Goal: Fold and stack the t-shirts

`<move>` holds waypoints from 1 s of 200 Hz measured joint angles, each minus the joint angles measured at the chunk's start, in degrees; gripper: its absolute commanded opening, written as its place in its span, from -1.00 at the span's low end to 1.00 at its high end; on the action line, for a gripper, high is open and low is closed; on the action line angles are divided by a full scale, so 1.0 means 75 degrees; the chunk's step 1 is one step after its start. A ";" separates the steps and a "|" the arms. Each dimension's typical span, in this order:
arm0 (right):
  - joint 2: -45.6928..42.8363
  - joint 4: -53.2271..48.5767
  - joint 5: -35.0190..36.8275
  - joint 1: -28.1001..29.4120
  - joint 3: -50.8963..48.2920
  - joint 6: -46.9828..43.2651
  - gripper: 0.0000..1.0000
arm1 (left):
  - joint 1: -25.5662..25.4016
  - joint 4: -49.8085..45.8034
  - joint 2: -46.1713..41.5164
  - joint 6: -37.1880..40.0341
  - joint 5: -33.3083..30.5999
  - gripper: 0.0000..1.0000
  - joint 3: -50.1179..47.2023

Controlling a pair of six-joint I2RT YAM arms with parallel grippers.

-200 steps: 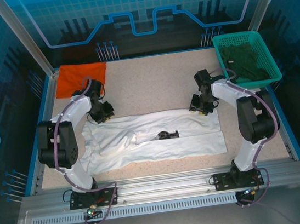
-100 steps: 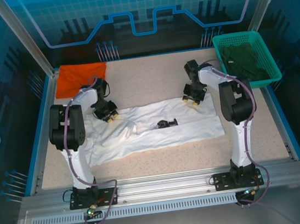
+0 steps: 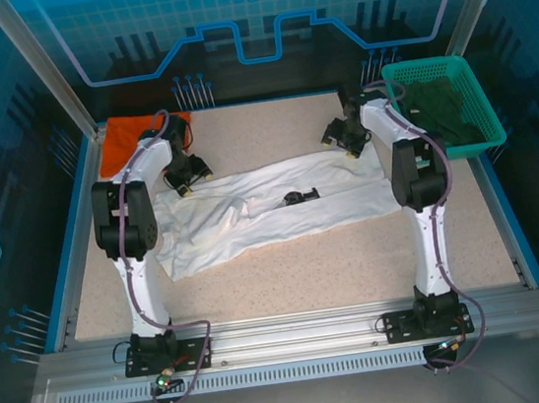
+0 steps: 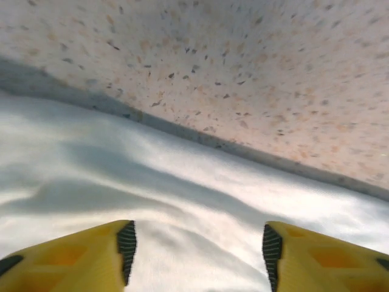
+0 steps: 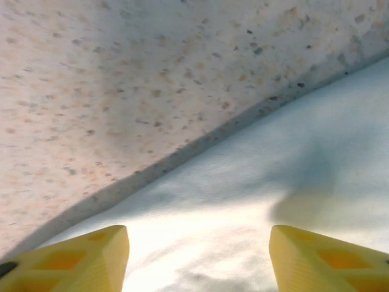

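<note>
Now my left end effector [image 3: 187, 176] is down at the far left corner of the white t-shirt [image 3: 271, 211] and my right end effector [image 3: 344, 140] is down at its far right corner. The shirt lies spread and rumpled on the desk [image 3: 290, 278] between the two, reaching nearer to my bases than either. At my left wrist the yellow fingers [image 4: 73, 255] stand wide apart, with white cloth under and between them and speckled desk just beyond. My right wrist shows the same wide stance over the cloth's edge. A small black mark [image 3: 299, 197] sits on the shirt between my end effectors. The orange t-shirt [image 3: 132, 140] lies just beyond and left of my left end effector. A green basket [image 3: 427, 63] holding dark green cloth [image 3: 436, 105] stands just right of my right end effector.
</note>
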 measured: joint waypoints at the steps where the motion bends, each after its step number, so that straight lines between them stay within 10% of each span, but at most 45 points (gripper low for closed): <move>1: -0.0032 0.0015 0.0000 0.0003 -0.0029 -0.0003 0.34 | 0.0009 -0.0015 -0.0035 0.0003 0.0003 0.22 0.0003; 82: -0.2780 0.2090 -0.2092 0.2923 -0.3480 0.0408 -0.23 | 0.0035 0.0600 -0.4887 -0.0303 0.1524 -0.01 -0.4733; 200: -0.0691 0.1999 -0.3179 0.4246 -0.2046 0.0921 -0.31 | 0.0035 0.1448 -0.4368 -0.0020 0.1504 0.07 -0.6327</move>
